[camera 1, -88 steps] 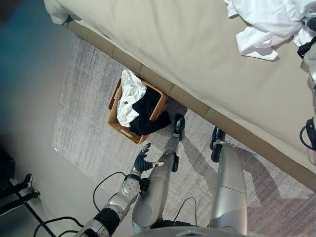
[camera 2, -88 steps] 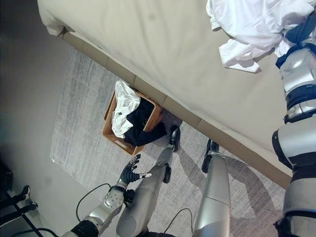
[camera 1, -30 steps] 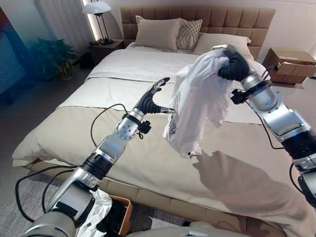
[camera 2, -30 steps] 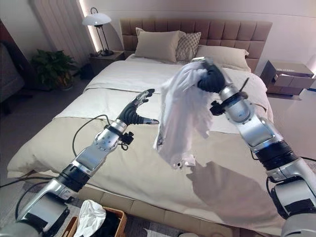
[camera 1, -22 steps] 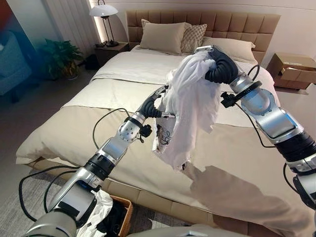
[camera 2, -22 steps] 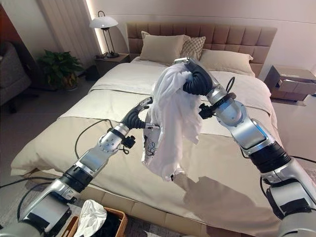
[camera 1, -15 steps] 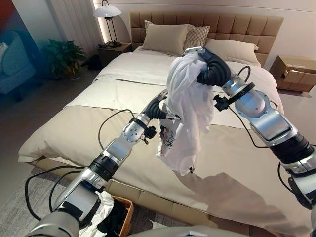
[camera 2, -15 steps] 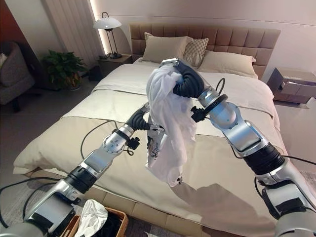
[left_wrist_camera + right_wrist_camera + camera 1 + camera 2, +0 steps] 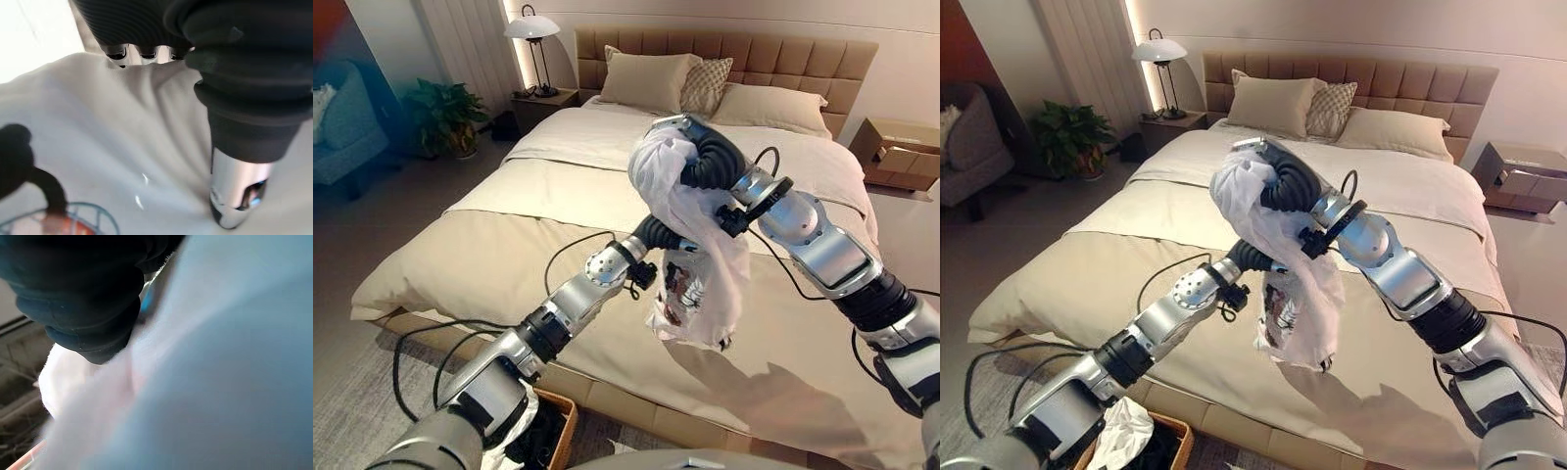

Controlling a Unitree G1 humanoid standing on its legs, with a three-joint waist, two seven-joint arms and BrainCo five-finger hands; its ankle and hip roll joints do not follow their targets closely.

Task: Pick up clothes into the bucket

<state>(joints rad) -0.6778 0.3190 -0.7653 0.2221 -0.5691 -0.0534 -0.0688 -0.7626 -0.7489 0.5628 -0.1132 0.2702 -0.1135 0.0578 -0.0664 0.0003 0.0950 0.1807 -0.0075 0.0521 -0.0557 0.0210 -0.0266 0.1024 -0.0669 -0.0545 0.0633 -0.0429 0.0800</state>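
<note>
- The white shirt (image 9: 697,257) is up in the air over the bed (image 9: 509,245), bunched at the top and hanging down with a printed panel showing on its lower half.
- The right robot hand (image 9: 697,159) has it: dark cover wrapped in the top of the cloth, clamped round the bunch, fingers buried in fabric.
- A second ago that shirt hung in about the same place over the bed; now its bunched top is just a little lower.
- And here comes the left robot hand (image 9: 658,234)! It was spread and at the cloth's edge a moment back; now it's in against the shirt's middle.
- From its own wrist camera, fingertips (image 9: 119,52) and thumb (image 9: 234,196) press on white fabric. Whether they've closed on it, I cannot tell.
- Looks like a two-handed gather in progress, taming the loose tail before the carry.
- The basket (image 9: 561,424) sits on the floor by the bed's front edge, below the left arm, already holding white and dark clothes.
- So the lift is done but the move toward the basket hasn't begun; the drop is not yet made.
- The trailing hem could drape over the basket rim rather than fall inside.
</note>
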